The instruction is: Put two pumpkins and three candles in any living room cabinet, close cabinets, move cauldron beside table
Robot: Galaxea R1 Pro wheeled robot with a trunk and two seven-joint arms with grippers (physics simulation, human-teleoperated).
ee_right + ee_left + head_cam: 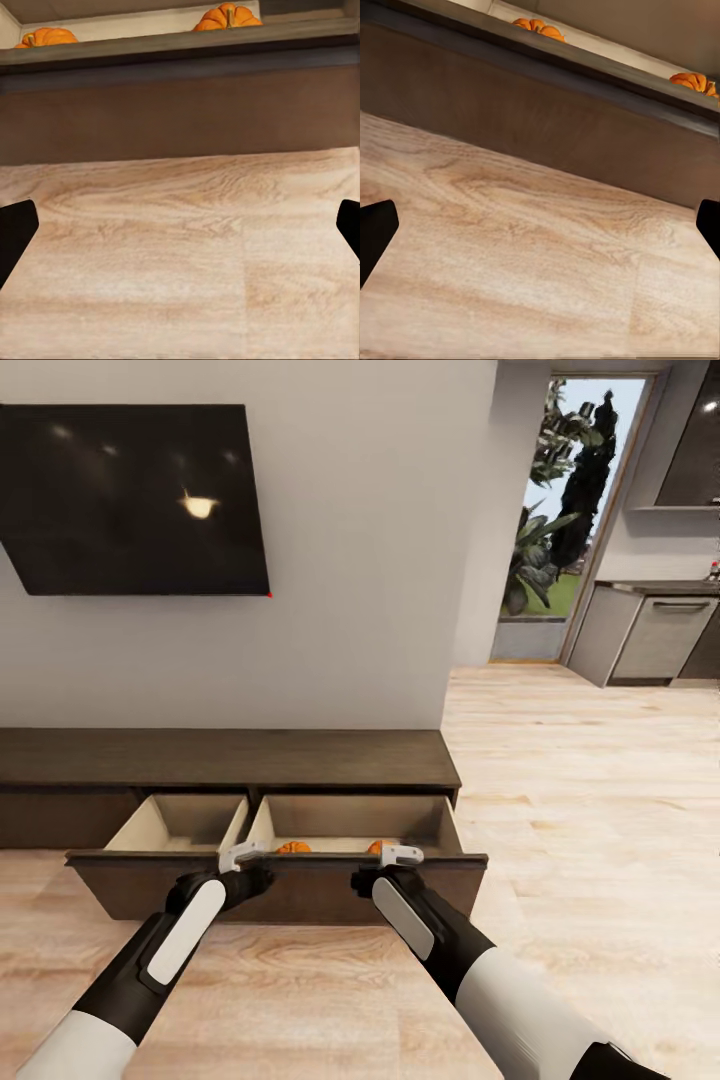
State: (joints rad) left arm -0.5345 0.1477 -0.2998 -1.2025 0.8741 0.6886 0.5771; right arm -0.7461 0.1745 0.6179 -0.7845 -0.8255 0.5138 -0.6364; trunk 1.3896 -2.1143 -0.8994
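Presently both pumpkins [294,848] are seen inside the cabinet's [230,757] open drawer [280,880], just beyond both grippers, left gripper [243,853] and right gripper [392,854], whose fingers are spread apart.

A dark television [135,500] is mounted on the pale wall [360,560], light wood flooring [580,780] is laid throughout, and greenery is framed by a tall window [570,500]

Head cam sits high behind both arms, facing forward and down at the cabinet [230,760] against the wall, mid-range. Both wrist cams sit above the drawer rim, close up, angled down at the floor and the open drawer front [180,112]. All three share the drawer's pumpkins [293,848].
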